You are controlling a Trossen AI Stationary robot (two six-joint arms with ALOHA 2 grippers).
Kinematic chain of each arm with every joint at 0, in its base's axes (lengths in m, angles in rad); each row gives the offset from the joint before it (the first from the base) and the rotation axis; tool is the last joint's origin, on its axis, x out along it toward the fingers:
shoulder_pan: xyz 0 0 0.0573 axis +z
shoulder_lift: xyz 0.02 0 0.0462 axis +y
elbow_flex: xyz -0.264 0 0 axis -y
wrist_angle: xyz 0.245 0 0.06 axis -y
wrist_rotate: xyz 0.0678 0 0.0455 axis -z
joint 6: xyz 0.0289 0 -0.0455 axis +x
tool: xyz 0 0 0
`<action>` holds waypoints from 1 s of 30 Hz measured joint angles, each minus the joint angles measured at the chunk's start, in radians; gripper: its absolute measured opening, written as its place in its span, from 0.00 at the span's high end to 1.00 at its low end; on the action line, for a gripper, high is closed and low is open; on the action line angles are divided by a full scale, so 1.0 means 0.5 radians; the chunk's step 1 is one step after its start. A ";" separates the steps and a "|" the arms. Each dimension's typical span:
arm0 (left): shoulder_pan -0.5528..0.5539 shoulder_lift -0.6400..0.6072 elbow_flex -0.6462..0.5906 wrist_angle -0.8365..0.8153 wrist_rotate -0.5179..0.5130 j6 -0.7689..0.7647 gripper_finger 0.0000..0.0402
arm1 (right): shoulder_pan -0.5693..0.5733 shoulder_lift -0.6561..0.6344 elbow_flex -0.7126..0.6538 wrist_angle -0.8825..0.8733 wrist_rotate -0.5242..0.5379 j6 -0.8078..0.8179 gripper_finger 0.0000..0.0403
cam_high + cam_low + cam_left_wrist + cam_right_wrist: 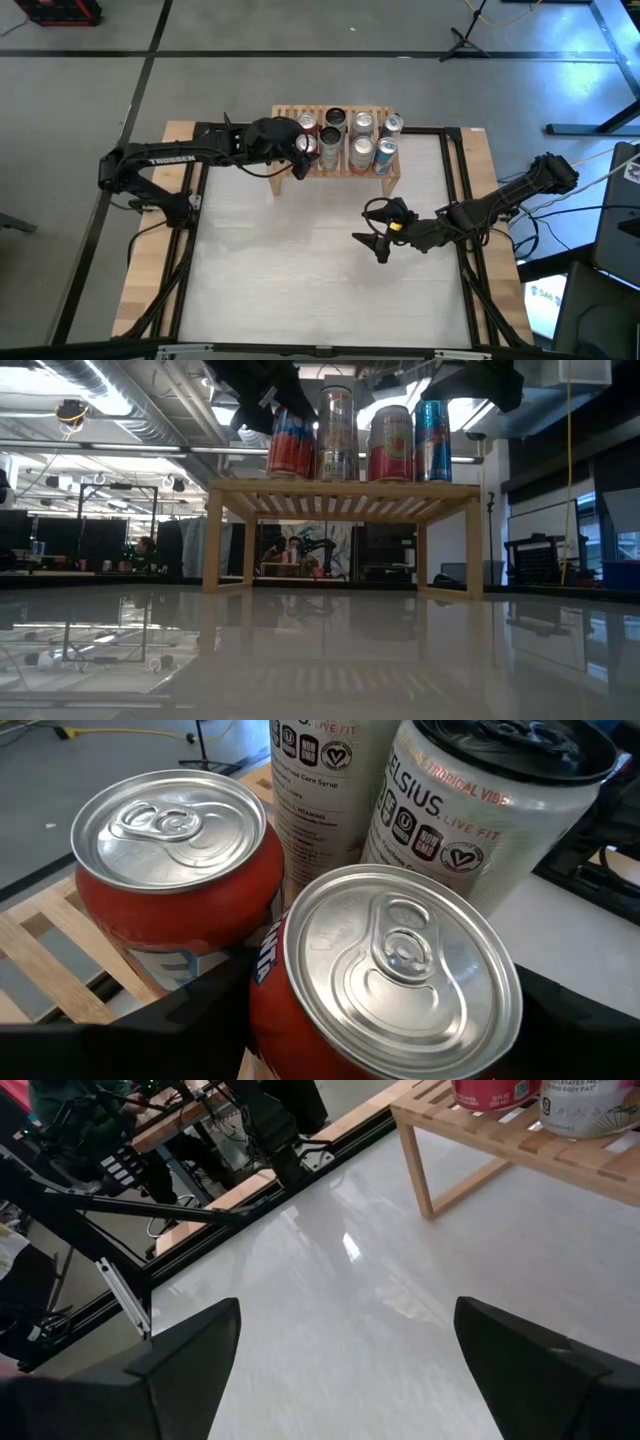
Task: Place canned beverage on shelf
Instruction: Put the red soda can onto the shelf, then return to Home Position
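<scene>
I have the left gripper (300,157) over the left end of the low light-wood slatted shelf (277,111), which stands at the table's (300,260) far edge. Its fingers are part open at a red aluminium can with a silver pull-tab lid (385,985), standing at the shelf's front left. A second red can (170,855) sits just beside it, with two tall white Celsius cans (480,805) close by on the right. Two rows of cans fill the slats across to a blue can (432,440) at the right end. My right gripper (379,245) waits raised over the table's right half, well apart from the shelf, fingers (185,1365) wide apart and holding nothing.
</scene>
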 joint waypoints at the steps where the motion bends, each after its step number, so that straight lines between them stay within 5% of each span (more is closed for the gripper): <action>1: 0.000 0.000 0.000 0.000 0.000 0.000 0.27 | 0.000 0.000 0.000 0.000 0.000 0.000 0.11; 18: -0.015 0.020 -0.002 0.008 -0.007 -0.011 0.13 | 0.000 0.000 0.000 -0.017 0.000 -0.002 0.11; 30: -0.015 -0.052 -0.002 0.093 0.010 -0.010 0.12 | 0.000 0.000 0.001 -0.031 0.000 0.000 0.11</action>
